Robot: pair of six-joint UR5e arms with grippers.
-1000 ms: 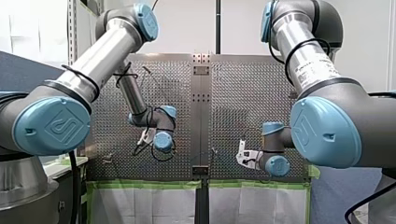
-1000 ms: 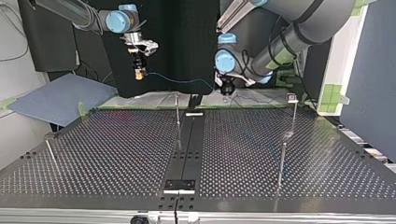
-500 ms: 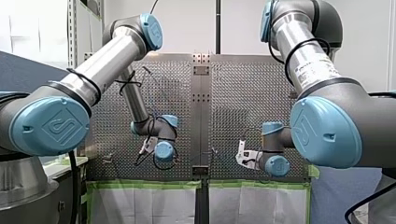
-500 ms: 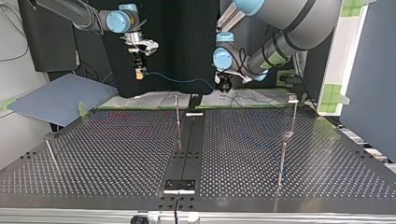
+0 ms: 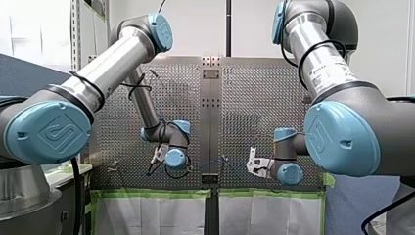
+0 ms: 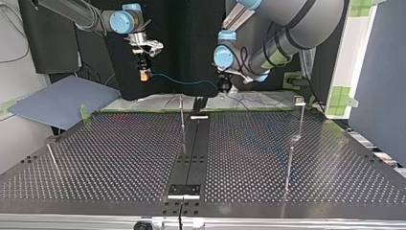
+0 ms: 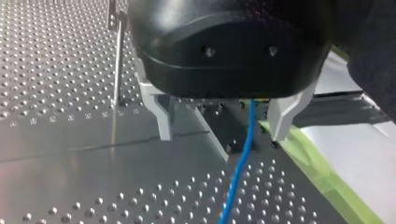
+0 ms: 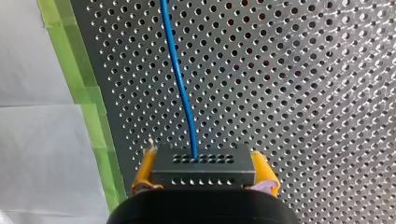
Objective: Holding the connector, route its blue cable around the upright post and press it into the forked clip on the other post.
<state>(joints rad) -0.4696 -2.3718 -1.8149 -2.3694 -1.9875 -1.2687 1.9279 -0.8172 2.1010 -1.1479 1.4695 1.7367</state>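
Clamping the connector [image 8: 203,173] between yellow pads, my right gripper [image 8: 204,169] hangs at the top view's eleven o'clock; its blue cable [image 8: 180,84] runs between my left gripper's [image 7: 222,133] spread fingers [image 7: 160,109] near twelve o'clock.

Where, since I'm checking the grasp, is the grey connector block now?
The grey perforated connector block is clamped between the yellow-padded jaws of my right gripper in the right wrist view, its blue cable running ahead over the perforated panel.

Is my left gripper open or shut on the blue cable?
Open. The left gripper has its fingers spread apart, and the blue cable runs between them, touching neither.
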